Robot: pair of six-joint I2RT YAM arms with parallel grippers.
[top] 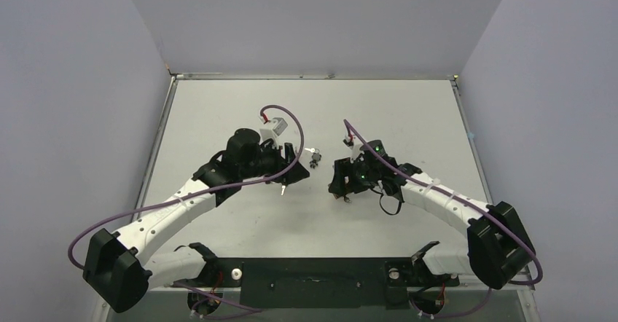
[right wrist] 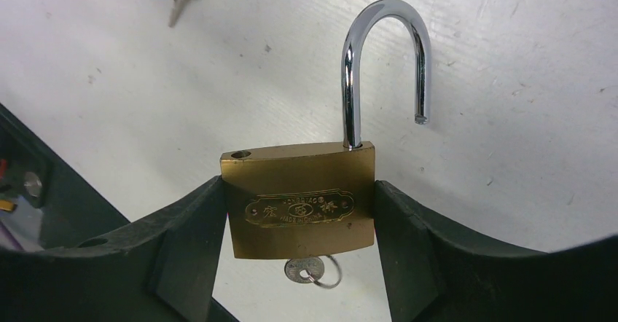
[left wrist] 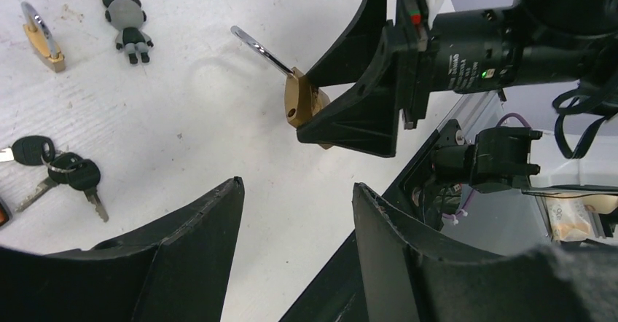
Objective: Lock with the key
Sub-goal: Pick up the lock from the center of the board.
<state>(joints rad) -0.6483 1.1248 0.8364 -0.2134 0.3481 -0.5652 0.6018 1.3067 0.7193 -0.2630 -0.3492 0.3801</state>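
Observation:
The lock (right wrist: 299, 209) is a square brass padlock with its silver shackle (right wrist: 382, 60) swung open. My right gripper (right wrist: 299, 191) is shut on its body, one finger on each side. A small silver key (right wrist: 304, 269) with a ring sticks out of the lock's underside. In the left wrist view the lock (left wrist: 302, 107) shows in the right gripper's fingers just above the table. My left gripper (left wrist: 297, 191) is open and empty, a short way from the lock. In the top view the left gripper (top: 295, 165) and right gripper (top: 341, 183) face each other at mid-table.
A second brass padlock (left wrist: 42, 38) lies near the middle of the table. Beside it are a key on a ring with a grey bear charm (left wrist: 127, 23). A bunch of black-headed keys (left wrist: 58, 173) lies on the white table (left wrist: 182, 118), also seen from above (top: 313, 160). The dark base plate (top: 313, 271) runs along the near edge.

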